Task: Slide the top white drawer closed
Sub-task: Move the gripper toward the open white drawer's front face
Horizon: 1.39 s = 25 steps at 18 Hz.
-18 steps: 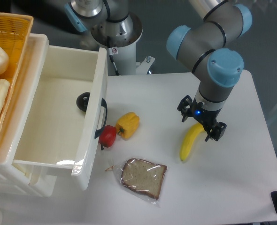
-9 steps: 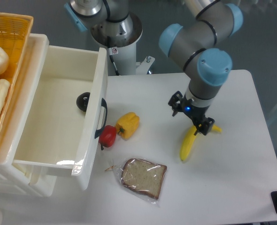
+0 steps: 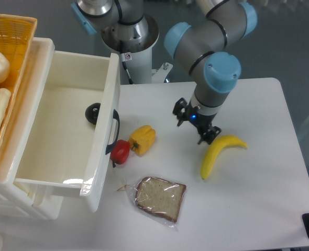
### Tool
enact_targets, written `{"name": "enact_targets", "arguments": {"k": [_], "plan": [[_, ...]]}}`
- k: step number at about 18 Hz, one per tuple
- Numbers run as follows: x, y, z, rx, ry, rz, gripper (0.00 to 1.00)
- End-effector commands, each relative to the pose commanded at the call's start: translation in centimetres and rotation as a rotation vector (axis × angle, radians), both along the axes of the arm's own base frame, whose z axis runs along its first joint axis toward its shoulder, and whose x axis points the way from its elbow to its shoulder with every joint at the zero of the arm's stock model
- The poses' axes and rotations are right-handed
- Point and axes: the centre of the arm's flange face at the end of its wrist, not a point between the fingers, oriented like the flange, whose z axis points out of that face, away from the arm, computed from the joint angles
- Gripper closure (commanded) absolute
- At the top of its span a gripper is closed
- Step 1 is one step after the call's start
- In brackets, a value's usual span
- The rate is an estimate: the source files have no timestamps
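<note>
The top white drawer [image 3: 65, 123] stands pulled far out to the right from its cabinet at the left. It is a deep cream-white tray with a black curved handle [image 3: 114, 130] on its front wall. A small black object [image 3: 92, 112] lies inside it. My gripper [image 3: 194, 125] hangs over the table to the right of the drawer, well apart from the handle and just left of the banana [image 3: 217, 152]. Its fingers are spread with nothing between them.
A red pepper [image 3: 120, 151] and a yellow pepper [image 3: 143, 139] lie right against the drawer front below the handle. A bagged slice of bread [image 3: 159, 197] lies nearer the front. A wicker basket [image 3: 5, 57] with rolls sits on top of the cabinet.
My gripper has moved left, from over the banana toward the drawer. The banana now lies uncovered on the table. The drawer has not moved.
</note>
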Motion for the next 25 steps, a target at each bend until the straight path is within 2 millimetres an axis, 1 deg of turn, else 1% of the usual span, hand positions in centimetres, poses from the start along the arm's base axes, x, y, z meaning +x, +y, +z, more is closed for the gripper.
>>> {"name": "enact_targets", "arguments": {"k": [1,2,3,5,7,10,12,14,16,25], "plan": [[0.9,0.8,0.1,-0.007,-0.012,0.035,0.86],[1.8,1.6,0.1,-0.006,-0.026,0.056,0.93],[2.4,2.2,0.3,0.01,-0.048,0.075,0.97],[3.3,3.3,1.5,0.054,-0.099,0.101,0.98],[4.1,3.6,2.2,0.043,-0.143,0.103,0.99],[4.5,3.5,2.3,0.053,-0.214,0.119,1.0],[4.9,2.9,3.3,0.058,-0.244,0.138,1.0],[4.9,2.7,3.4,0.056,-0.268,0.147,1.0],[5.0,2.8,3.7,0.068,-0.283,0.149,1.0],[5.5,3.0,3.5,0.06,-0.31,0.148,1.0]]}}
